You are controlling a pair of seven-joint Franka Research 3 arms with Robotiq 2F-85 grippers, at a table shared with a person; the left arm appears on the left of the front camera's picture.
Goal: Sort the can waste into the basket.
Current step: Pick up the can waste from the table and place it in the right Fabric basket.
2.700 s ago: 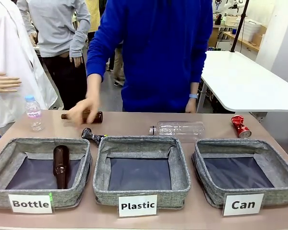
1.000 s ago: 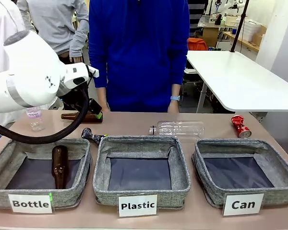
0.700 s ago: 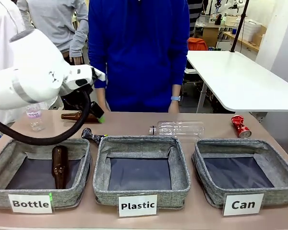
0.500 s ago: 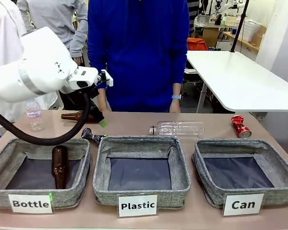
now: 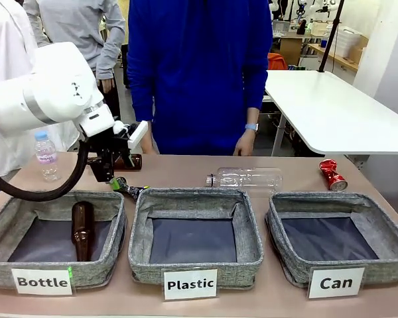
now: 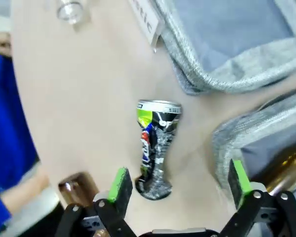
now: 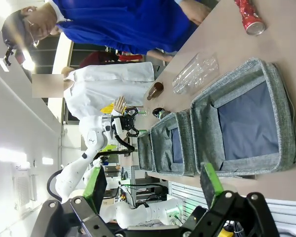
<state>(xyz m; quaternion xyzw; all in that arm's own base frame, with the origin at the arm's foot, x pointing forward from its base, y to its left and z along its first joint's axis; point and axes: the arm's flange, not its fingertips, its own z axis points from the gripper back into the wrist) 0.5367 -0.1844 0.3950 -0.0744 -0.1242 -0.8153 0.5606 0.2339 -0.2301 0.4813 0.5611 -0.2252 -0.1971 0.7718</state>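
A dark crushed can (image 5: 127, 188) with green-yellow marks lies on the table between the "Bottle" and "Plastic" baskets. My left gripper (image 5: 111, 173) hangs just above it, open. In the left wrist view the can (image 6: 155, 148) lies ahead of the open left gripper (image 6: 180, 180), nearer the left green pad (image 6: 121, 182) and untouched. A red crushed can (image 5: 332, 175) rests at the far right, behind the "Can" basket (image 5: 282, 262), which holds nothing. The right gripper (image 7: 153, 182) is open, high to the right of the Can basket (image 7: 282, 113), with the red can (image 7: 249, 17) far off.
A clear plastic bottle (image 5: 245, 177) lies behind the Plastic basket (image 5: 140, 262). One brown bottle (image 5: 134, 161) lies on the table behind my left gripper, another (image 5: 83, 228) inside the Bottle basket (image 5: 113, 265). A small water bottle (image 5: 45, 156) stands far left. A person in blue (image 5: 199, 73) stands across the table.
My left arm has swung down and forward, bringing its gripper from above the brown bottle to just over the dark can. The person's hand has left the table.
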